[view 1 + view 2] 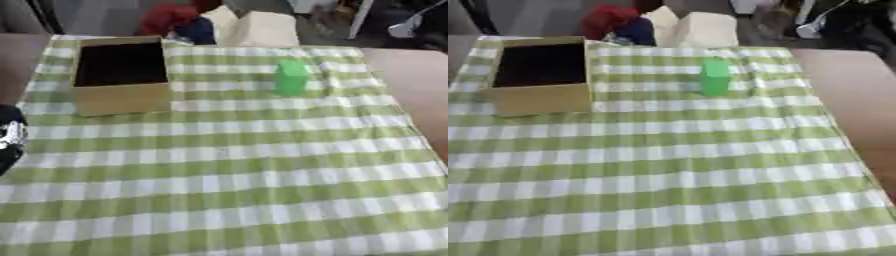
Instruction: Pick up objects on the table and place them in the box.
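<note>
At the left edge of the left eye view a black and silver part of the left hand [9,137] shows low beside the desk [262,190]; too little of it is visible to tell whether its fingers are open or curled. It holds nothing that can be seen. The right hand shows in neither view.

The thing to pick up, a green block [291,77], stands upright on the green-and-white checked cloth [227,165] toward the far side, well apart from the hand. The cardboard box [120,100] sits open at the far left, its dark inside empty as far as can be seen, with a stretch of cloth between it and the block.

The likely trouble is the reach. Fingers arriving off-centre could tip the block or push it toward the far edge. The cloth could also bunch under a dragging hand and shift the block or box.
</note>
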You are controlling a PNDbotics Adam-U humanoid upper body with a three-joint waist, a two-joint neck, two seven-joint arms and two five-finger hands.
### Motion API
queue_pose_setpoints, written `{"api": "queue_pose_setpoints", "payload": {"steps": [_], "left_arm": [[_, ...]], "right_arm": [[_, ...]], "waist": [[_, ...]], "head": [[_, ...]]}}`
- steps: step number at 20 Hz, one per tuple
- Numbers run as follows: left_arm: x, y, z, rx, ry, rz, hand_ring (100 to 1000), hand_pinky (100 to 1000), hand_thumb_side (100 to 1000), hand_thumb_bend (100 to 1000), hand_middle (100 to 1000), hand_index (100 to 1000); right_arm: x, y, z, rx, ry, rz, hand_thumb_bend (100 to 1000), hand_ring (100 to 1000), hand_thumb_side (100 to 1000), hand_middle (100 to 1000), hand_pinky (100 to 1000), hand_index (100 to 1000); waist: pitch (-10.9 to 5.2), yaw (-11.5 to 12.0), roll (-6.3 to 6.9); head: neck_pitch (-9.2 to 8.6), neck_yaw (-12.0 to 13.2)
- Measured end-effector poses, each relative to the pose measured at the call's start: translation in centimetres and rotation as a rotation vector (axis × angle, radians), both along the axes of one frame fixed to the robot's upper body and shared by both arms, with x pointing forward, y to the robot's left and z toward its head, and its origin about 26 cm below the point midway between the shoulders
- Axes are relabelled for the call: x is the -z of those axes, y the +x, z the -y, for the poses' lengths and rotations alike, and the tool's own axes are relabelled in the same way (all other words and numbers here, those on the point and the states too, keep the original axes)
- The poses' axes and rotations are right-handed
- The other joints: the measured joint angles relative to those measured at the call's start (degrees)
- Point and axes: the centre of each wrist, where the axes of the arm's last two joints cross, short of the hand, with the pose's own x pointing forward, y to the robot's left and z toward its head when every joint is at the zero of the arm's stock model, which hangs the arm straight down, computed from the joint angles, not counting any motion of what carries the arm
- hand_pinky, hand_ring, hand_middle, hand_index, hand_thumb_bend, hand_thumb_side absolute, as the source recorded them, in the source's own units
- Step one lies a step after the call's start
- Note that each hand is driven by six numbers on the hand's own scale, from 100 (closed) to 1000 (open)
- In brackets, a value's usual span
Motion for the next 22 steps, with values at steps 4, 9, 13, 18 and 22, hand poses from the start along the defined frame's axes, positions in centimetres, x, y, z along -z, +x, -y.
{"api": "queue_pose_setpoints", "payload": {"steps": [4, 9, 13, 18, 22], "left_arm": [[0.1, 0.0, 0.0, -0.001, 0.0, -0.003, 625, 543, 100, 181, 580, 585], [0.1, 0.0, 0.0, 0.002, -0.002, -0.004, 626, 543, 100, 180, 580, 586], [0.1, 0.0, 0.0, 0.005, -0.001, -0.005, 626, 543, 100, 180, 580, 586], [0.1, 0.0, 0.1, 0.013, 0.0, -0.007, 626, 543, 100, 182, 579, 585], [0.1, 0.0, 0.2, 0.018, 0.001, -0.008, 626, 543, 100, 182, 579, 585]], "right_arm": [[-0.2, 1.4, 0.1, 0.008, 0.149, 0.051, 506, 703, 160, 728, 730, 855], [-0.4, 3.0, 0.0, 0.018, 0.354, 0.116, 458, 687, 152, 718, 709, 851], [-0.3, 4.1, -0.1, 0.031, 0.524, 0.161, 428, 682, 164, 713, 696, 849], [0.8, 5.5, 0.0, 0.082, 0.72, 0.158, 403, 679, 198, 711, 687, 849], [2.8, 6.4, 0.4, 0.146, 0.833, 0.102, 397, 678, 224, 711, 684, 850]], "waist": [[-0.17, 0.1, 0.34], [-0.29, 0.7, 0.64], [-0.29, 1.5, 0.84], [-0.29, 2.9, 0.79], [-0.29, 3.8, 0.55]], "head": [[-0.01, 0.0], [-0.03, -0.1], [-0.06, -0.4], [-0.08, -0.9], [-0.09, -1.1]]}}
